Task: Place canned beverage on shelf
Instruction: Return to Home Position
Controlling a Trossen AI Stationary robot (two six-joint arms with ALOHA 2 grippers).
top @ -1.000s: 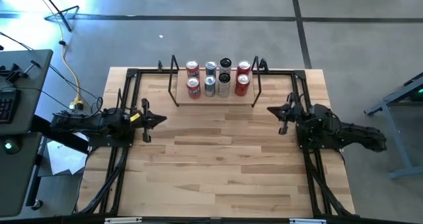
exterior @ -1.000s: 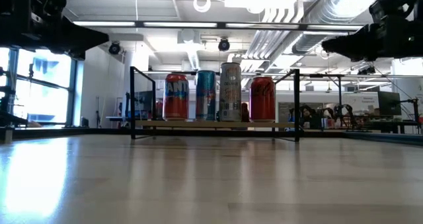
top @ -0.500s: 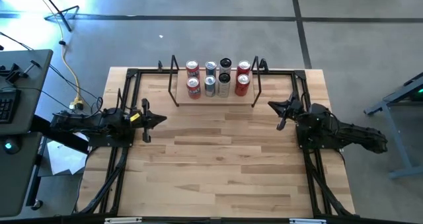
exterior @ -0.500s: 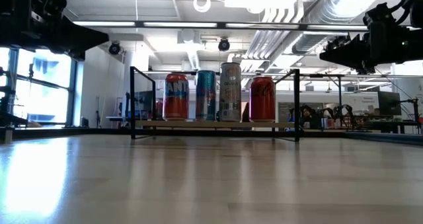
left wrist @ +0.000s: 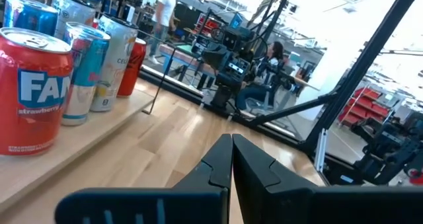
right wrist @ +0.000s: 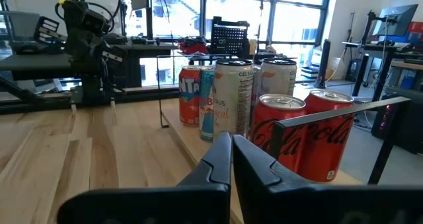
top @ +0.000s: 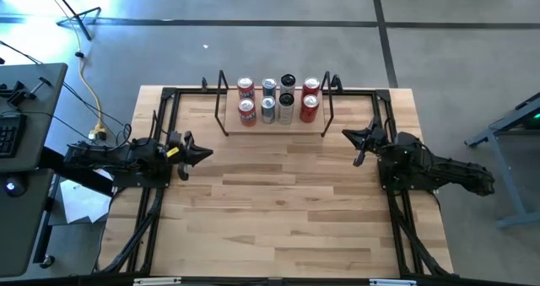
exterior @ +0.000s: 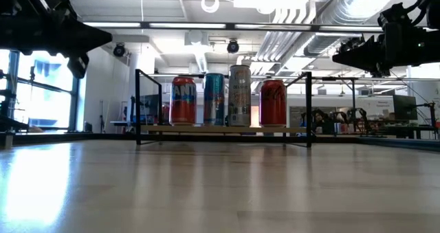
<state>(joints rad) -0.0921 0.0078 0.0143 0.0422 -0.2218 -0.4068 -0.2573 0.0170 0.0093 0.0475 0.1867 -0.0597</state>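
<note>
the left gripper (top: 196, 153) has rolled on its wrist within the last half second. from above, its cross-piece stood square across the arm and now sits slanted. in the low view a dark part now hangs beneath the left arm (exterior: 62, 37). the right gripper (top: 353, 137) changed earlier, between a second and half a second ago: it turned, edged slightly toward the shelf (top: 272, 129), and came to sit a little lower in the low view.

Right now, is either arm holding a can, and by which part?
Nothing is held. The left tool and right tool are shut and empty; the cans stand on the shelf.
</note>
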